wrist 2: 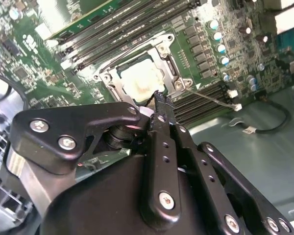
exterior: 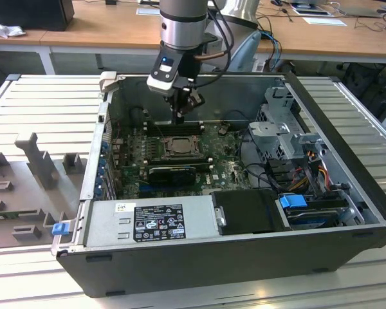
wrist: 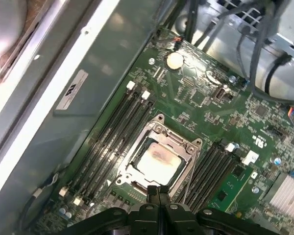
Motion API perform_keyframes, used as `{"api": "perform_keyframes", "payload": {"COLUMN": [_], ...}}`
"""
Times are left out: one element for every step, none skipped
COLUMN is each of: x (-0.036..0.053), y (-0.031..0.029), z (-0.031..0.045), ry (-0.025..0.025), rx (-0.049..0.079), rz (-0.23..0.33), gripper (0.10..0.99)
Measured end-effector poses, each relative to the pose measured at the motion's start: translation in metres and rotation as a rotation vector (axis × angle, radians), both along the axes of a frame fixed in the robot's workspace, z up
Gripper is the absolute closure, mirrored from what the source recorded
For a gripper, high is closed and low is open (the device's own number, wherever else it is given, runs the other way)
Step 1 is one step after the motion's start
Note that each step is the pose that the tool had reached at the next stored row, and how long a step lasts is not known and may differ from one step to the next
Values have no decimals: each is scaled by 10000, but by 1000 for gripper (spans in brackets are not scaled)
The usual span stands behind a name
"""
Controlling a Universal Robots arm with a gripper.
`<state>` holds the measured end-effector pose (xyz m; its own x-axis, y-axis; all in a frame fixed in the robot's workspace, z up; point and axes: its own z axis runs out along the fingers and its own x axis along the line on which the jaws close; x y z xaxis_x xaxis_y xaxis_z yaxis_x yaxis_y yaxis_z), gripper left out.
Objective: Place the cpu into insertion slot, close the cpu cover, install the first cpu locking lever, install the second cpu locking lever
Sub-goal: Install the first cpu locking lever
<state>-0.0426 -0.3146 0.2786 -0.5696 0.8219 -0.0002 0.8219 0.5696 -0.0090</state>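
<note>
- The pincer [exterior: 180, 117] hung inside the open computer case [exterior: 244, 264], just above the motherboard [exterior: 225, 168] and close over the far edge of the insertion slot [exterior: 163, 154].
- Its fingers [wrist: 154, 196] were clenched together, tips touching, with nothing between them; in the second wrist view the pincer [wrist 2: 161, 99] pointed down at the socket's rim without clearly touching it.
- The cpu [wrist: 157, 161] lay flat in the insertion slot, its pale metal top facing up, as both wrist views showed.
- The cpu cover [wrist: 172, 140] lay down over the chip, its frame around the pale top and the chip showing through the window.
- In the second wrist view, a thin locking lever [wrist 2: 210, 98] ran out from the socket's corner across the memory slots [wrist 2: 206, 105]; whether it was latched could not be told.
- More memory slots [wrist: 117, 132] ran along the other side of the socket.
- The case rested on a slatted grey tabletop [exterior: 38, 103], with the power supply [exterior: 148, 222] along its near side.
</note>
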Motion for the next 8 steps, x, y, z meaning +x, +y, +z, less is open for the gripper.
{"api": "perform_keyframes", "payload": {"x": [0, -1, 0, 0, 0, 0, 0, 0], "y": [0, 0, 0, 0, 0, 0, 0, 1], "z": [-2, -3, -4, -6, -9, -11, -12, -16], "ry": [-13, -31, -51, -66, -85, -99, -101, -102], "rx": [1, 1, 2, 3, 3, 3, 5, 7], "rz": [188, 359, 550, 711, 991, 1233, 1445, 1667], "gripper": [980, 980, 980, 980, 980, 980, 980, 980]}}
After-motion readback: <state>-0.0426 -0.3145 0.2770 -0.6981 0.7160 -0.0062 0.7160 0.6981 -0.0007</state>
